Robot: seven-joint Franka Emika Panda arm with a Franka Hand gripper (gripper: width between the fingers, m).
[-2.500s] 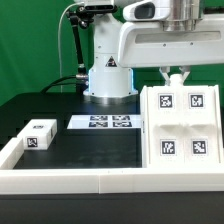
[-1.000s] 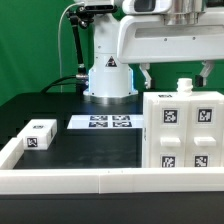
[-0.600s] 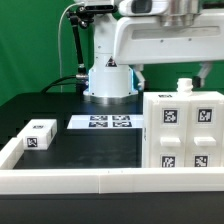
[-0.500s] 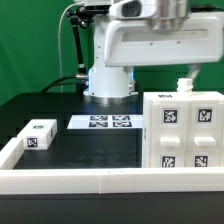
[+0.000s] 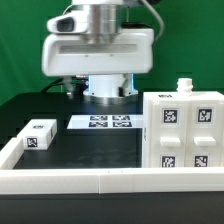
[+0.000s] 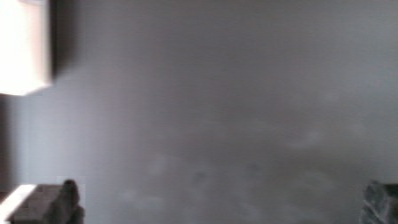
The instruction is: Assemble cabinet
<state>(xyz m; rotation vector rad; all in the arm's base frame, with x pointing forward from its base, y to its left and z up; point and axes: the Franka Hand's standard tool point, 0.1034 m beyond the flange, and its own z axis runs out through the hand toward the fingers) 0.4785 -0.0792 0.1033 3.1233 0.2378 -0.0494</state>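
Observation:
The cabinet (image 5: 183, 130), a large white box with tagged drawer blocks on its front, stands upright on the black table at the exterior view's right. A small white peg (image 5: 183, 87) sticks up from its top. My gripper (image 5: 99, 90) hangs in front of the robot base, well to the left of the cabinet and above the table. It is open and empty. In the wrist view my gripper (image 6: 212, 200) shows only its two dark fingertips (image 6: 45, 205), far apart over bare dark table.
A small white tagged cube (image 5: 40, 134) lies at the left. The marker board (image 5: 108, 123) lies in the middle of the table. A white wall (image 5: 100, 180) runs along the front edge. A blurred white edge (image 6: 22, 50) shows in the wrist view.
The gripper was at the cabinet, which was tilted. The cabinet now stands upright, and the open gripper has come down a little and swung to the exterior view's left, away from it.

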